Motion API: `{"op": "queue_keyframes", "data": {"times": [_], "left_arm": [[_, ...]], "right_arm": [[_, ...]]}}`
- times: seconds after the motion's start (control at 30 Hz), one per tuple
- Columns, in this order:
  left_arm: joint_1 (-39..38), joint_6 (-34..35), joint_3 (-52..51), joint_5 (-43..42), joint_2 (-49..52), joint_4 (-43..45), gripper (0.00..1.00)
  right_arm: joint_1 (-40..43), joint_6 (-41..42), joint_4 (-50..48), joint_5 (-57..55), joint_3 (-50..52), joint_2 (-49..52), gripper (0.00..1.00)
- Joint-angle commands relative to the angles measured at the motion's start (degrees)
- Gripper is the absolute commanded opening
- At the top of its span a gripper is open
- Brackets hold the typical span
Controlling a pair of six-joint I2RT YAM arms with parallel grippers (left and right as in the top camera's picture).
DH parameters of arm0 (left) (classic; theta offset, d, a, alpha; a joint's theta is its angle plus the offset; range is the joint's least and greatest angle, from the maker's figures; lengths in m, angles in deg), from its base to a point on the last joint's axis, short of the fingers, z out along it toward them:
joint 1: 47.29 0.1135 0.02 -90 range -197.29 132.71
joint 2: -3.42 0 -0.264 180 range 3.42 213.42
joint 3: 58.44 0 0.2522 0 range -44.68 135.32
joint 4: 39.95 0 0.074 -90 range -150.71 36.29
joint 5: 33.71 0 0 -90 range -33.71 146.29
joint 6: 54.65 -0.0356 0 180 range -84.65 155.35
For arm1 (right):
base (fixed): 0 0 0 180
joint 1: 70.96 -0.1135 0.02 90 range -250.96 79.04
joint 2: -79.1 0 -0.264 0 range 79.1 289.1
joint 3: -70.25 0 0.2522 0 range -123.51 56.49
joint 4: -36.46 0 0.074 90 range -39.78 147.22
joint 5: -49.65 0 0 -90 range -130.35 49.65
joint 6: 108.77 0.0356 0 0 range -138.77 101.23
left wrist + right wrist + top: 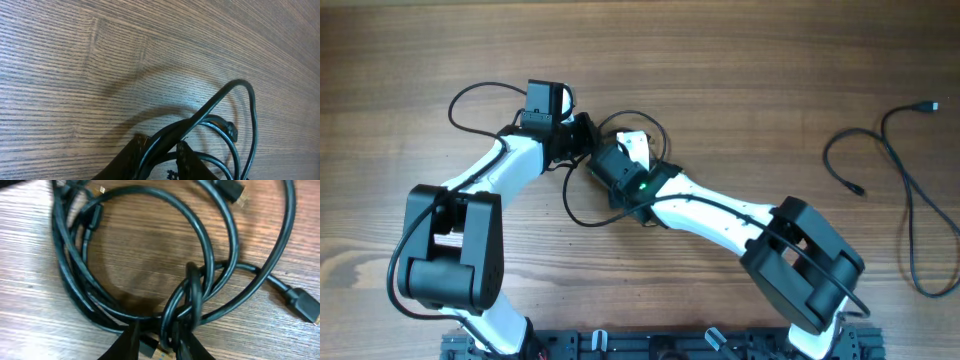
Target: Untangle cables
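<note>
Left tool [157, 150] first: its two dark fingers are part open around strands of the tangle of thin black cables [192, 290], and one strand arches up and away from them before curving back down. The right tool [160, 341] is part open around a bunch of crossed strands right at the knot, where several loops overlap. From overhead the two tools sit almost nose to nose at the middle of the pale wood-grain worktop [75, 60], and the arms cover most of the tangle there. A black plug with a gold tip [302, 305] lies to the right of the knot, and another plug [232, 191] lies at the far edge, partly cut off. Well apart, on the right side of the worktop, a separate thin black cable [910, 215] lies loose. Which strand belongs to which cable inside the knot is hard to make out.
</note>
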Motion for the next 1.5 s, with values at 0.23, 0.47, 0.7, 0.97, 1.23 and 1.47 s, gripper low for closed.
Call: {"op": "queue_keyframes", "data": {"times": [0.23, 0.47, 0.7, 0.97, 1.23, 1.47], "left_arm": [[0.2, 0.1, 0.5, -0.9, 0.5, 0.2, 0.27], [0.2, 0.1, 0.5, -0.9, 0.5, 0.2, 0.34], [0.2, 0.1, 0.5, -4.3, 0.5, 0.7, 0.52], [0.2, 0.1, 0.5, -4.3, 0.5, 0.6, 0.56], [0.2, 0.1, 0.5, -4.3, 0.5, 0.6, 0.53], [0.2, 0.1, 0.5, -2.8, 0.5, 0.8, 0.04]], "right_arm": [[2.7, 2.9, 0.7, -1.8, 0.1, 3.1, 0.17], [4.3, 1.6, 0.8, 3.0, 0.0, 1.2, 0.04], [10.8, -6.9, -1.2, 24.8, 0.0, -0.5, 0.04], [16.1, -9.6, -7.5, 41.7, 0.0, -0.5, 0.04], [19.2, -7.5, -15.0, 52.9, 0.0, -0.5, 0.04], [21.0, -5.7, -26.3, 67.8, 0.0, -0.5, 0.04]]}}
